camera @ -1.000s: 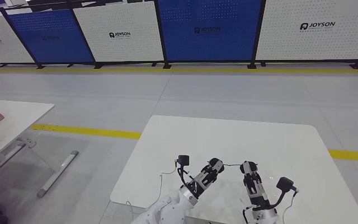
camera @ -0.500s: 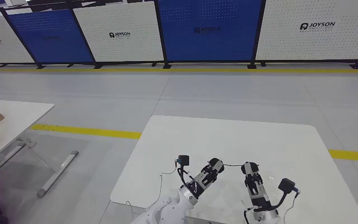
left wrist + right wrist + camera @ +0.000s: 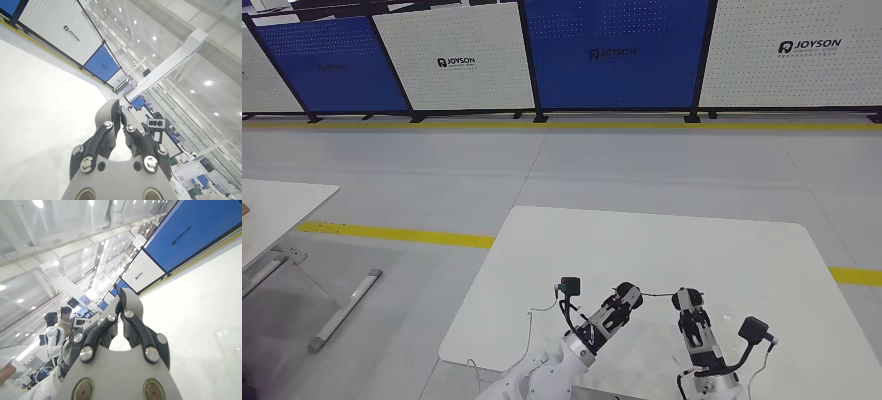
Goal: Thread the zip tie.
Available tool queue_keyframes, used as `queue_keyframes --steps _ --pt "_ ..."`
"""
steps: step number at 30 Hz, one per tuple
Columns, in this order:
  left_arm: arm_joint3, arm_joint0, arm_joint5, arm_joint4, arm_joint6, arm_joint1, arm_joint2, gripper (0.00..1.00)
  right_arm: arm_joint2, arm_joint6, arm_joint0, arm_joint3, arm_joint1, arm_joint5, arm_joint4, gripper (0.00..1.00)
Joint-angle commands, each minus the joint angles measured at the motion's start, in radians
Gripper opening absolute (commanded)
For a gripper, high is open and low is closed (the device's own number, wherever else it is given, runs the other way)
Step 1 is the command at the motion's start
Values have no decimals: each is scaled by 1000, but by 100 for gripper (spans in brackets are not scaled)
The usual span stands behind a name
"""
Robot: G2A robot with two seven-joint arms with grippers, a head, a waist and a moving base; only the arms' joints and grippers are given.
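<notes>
While the left gripper (image 3: 119, 111) and right gripper (image 3: 121, 294) each pinch one end of the zip tie (image 3: 115, 286), the ends likely need squaring up, untwisted, before feeding.

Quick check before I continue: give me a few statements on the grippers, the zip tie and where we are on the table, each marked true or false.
Both grippers are shut. True: the left gripper and right gripper have their jaws closed.
The zip tie spans between the two grippers. True.
The zip tie lies loose, ungripped. False: it is pinched, one end poking past the right gripper's tips.
The grippers sit at the far edge of the table. False: they are by the near edge.
</notes>
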Motion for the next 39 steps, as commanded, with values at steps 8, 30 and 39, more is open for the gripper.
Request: queue_keyframes --steps 8,30,39 --pt "0 0 0 0 0 0 0 0 10 2 -8 -3 -6 -8 -4 0" --pt "0 0 0 0 0 0 0 0 32 5 -27 -13 -14 -21 -9 0" --pt "0 0 0 0 0 0 0 0 34 10 -20 -8 -18 -4 -8 0"
